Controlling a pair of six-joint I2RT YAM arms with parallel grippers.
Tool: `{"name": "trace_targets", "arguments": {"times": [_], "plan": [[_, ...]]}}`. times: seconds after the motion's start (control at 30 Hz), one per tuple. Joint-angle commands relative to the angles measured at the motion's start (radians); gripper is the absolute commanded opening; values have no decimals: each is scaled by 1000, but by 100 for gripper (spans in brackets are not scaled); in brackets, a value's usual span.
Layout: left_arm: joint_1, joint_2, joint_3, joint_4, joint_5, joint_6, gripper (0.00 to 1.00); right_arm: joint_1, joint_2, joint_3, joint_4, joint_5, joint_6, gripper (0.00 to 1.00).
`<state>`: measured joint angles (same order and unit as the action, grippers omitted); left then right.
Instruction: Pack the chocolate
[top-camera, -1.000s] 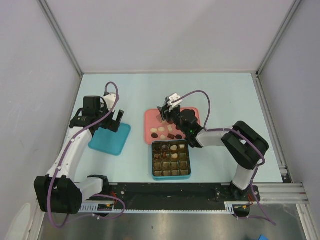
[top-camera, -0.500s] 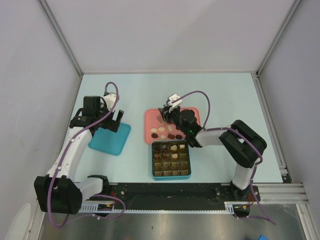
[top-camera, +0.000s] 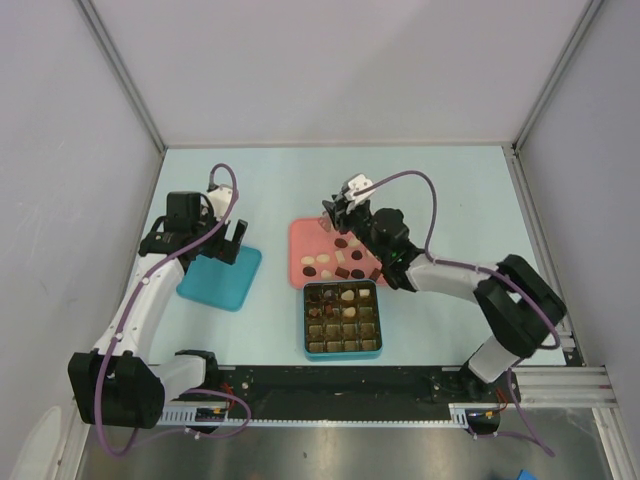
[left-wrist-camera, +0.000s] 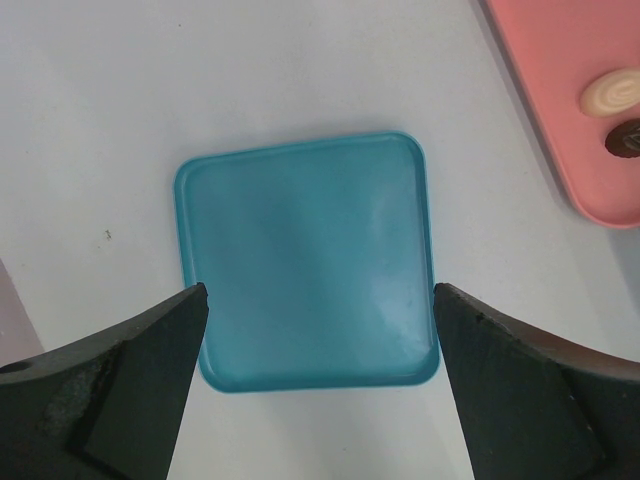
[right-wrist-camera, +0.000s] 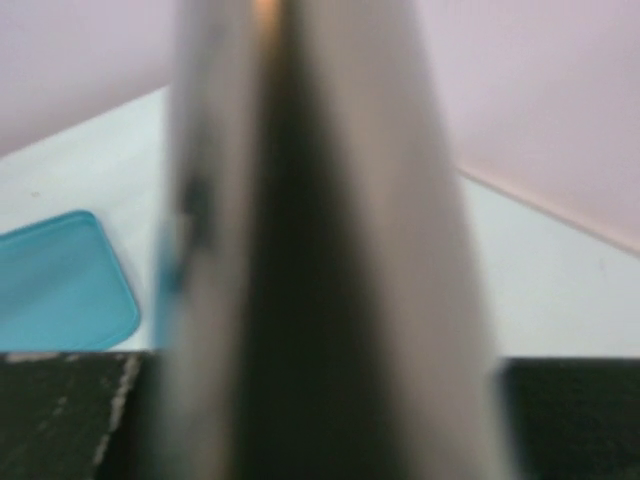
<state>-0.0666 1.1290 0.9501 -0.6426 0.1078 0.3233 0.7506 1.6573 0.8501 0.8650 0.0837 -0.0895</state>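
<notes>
Several small chocolates, dark brown and cream, lie on the pink tray. More sit in the back rows of the teal grid box. My right gripper hovers over the back of the pink tray. In the right wrist view a blurred grey and dark upright shape fills the middle, and I cannot tell what it is. My left gripper is open above the teal lid, touching nothing. A cream chocolate shows at the left wrist view's edge.
The teal lid lies flat on the table to the left of the pink tray. The grid box stands just in front of the pink tray. Grey walls enclose the table on three sides.
My right gripper has risen and moved back and slightly right over the pink tray, with its elbow swung out to the right. The left arm has not moved.
</notes>
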Motion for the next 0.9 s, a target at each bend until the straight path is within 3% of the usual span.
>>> {"name": "trace_targets", "arguments": {"times": [0.0, 0.2, 0.47, 0.87], "plan": [[5, -32, 39, 0, -7, 3, 100, 0, -193, 37, -73, -9, -30, 26], [5, -35, 38, 0, -2, 2, 100, 24, -402, -126, -214, -6, 5, 26], [5, -25, 42, -3, 6, -6, 100, 147, -741, -295, -478, 142, 29, 27], [5, -32, 46, -6, 12, -13, 100, 315, -890, -332, -722, 301, 143, 27]]}}
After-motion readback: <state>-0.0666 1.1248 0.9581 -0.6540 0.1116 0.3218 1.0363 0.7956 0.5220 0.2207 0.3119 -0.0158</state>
